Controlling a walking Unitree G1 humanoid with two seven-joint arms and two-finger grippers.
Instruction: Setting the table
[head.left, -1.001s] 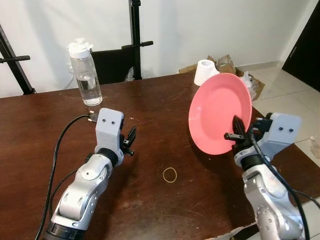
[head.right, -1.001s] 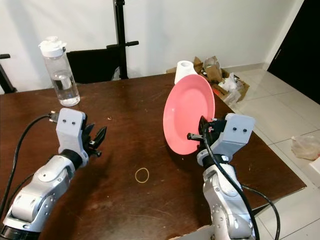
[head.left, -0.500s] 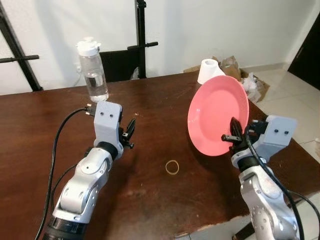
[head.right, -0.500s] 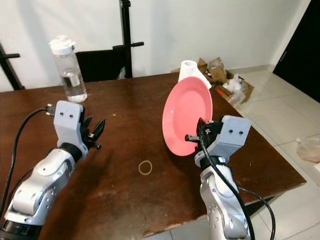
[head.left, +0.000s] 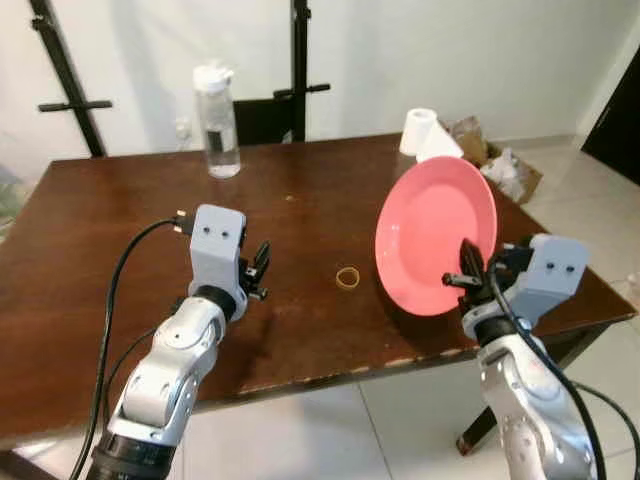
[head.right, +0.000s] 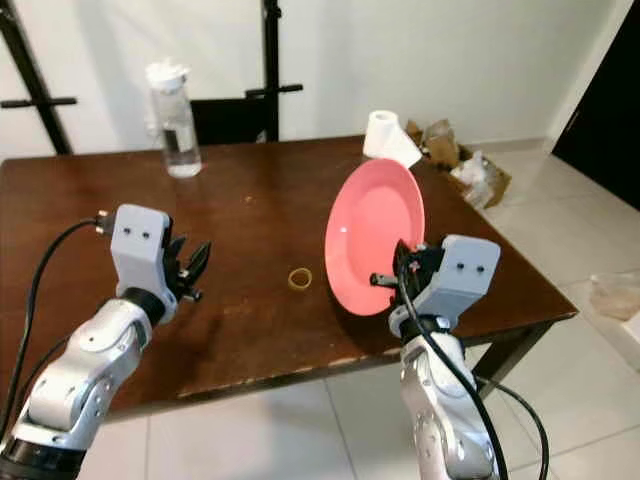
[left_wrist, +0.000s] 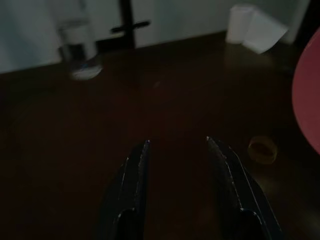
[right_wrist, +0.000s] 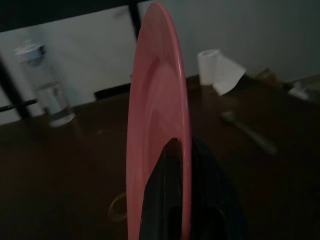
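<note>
Right pincer clamped thin on the lower rim of the round pink plate, fingers squeezed shut either side of the edge in the right wrist view. Plate held nearly on edge, tilted, up in the air over the right end of the dark brown wooden worktop, not touching it. Left pincer parted with nothing between the fingers, hovering low over the left-middle of the wood.

Biggest worry: such a small bite on the rim. Looks like a smooth, glossy plate, so probably easy to pivot or slip out with any quick wrist roll while levelling. Hanging close to the worktop's right edge too, tiled floor beyond it, so a slip there likely means a drop off the side.

Also worth watching: small yellow rubber band lying just left of the plate. Setting down on top of it probably leaves the plate rocking. Clear plastic water bottle with a white cap and white paper roll well apart at the far edge, so little risk there.
</note>
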